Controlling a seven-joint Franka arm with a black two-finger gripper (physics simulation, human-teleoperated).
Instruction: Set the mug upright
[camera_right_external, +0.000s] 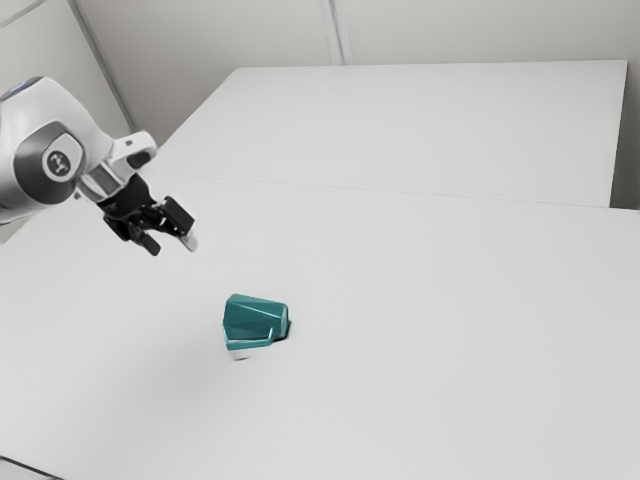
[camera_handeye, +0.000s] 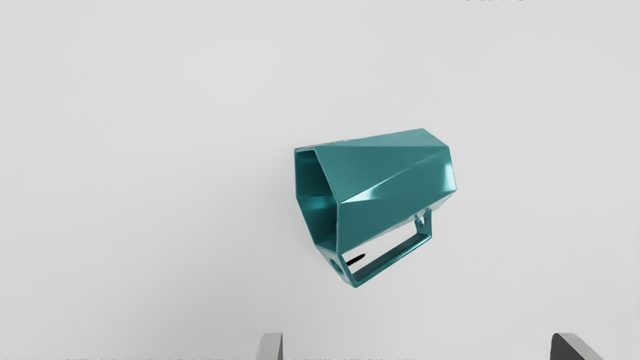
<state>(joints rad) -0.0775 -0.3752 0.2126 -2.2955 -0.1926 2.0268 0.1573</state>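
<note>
My gripper (camera_right_external: 172, 243) hangs above the table in the exterior view, up and to the exterior view's left of the mug, apart from it. The teal faceted mug (camera_right_external: 255, 318) lies on its side on the table. In the wrist view the mug (camera_handeye: 385, 175) shows its hollow mouth at one end and its angular handle along the side nearer my fingertips. My gripper (camera_handeye: 417, 346) is open there, its two fingers wide apart with nothing between them.
The white table (camera_right_external: 430, 330) extends around the mug on all sides. Behind it, toward the exterior view's top, is another flat white surface (camera_right_external: 420, 125), with pale walls beyond.
</note>
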